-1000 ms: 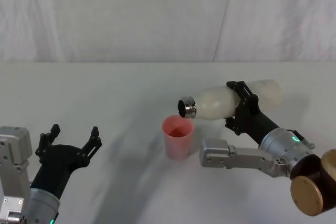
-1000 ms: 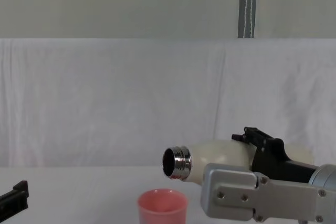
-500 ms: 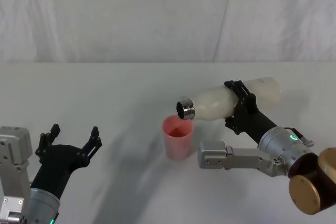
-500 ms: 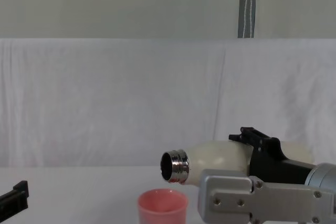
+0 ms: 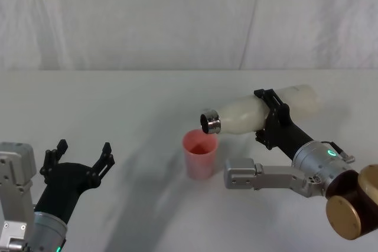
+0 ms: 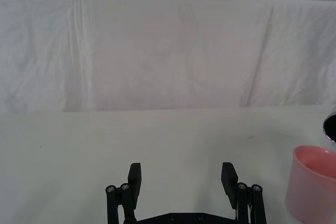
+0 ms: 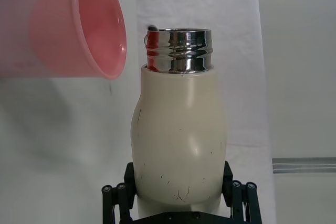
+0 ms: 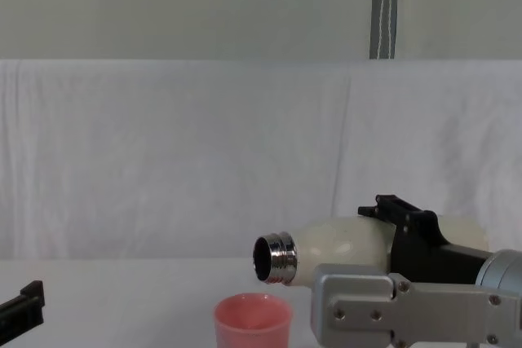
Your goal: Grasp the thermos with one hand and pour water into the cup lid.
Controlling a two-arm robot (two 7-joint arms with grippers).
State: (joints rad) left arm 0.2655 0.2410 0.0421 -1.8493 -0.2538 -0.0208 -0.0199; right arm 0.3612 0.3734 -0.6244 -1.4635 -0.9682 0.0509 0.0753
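- My right gripper [image 5: 273, 117], right of centre in the head view, is clamped around the bottle [image 5: 260, 112]. Black fingers [image 7: 116, 199] sit on either side of the cream body, past its middle toward the base.
- The bottle lies nearly level in mid-air. Its steel neck [image 5: 209, 122] points toward frame centre, dipped slightly, mouth open and cap off.
- Handling, my judgement: a hard, stiff shell with a matte skin, so the fingers should bite fairly well. The curved wall gives only narrow contact, though. With water inside it would be heavy and the weight would shift toward the neck as it tips.
- Best hold, I reckon: the straight cream barrel. The rounded shoulder would let it slide and the shiny neck looks slick.
- The pink cup [image 5: 199, 154] stands upright on the white table [image 5: 142, 104], just right of centre and a little below the middle in the head view, directly under the neck. The chest view shows a clear gap between its rim and the mouth.
- I cannot make out any stream or water in the cup.
- The cup looks small and light, probably easy to knock or slide. I would keep the neck off its rim.
- My left gripper [image 5: 80, 159] hovers in the lower left of the head view, fingers spread wide, holding nothing, well apart from the cup.
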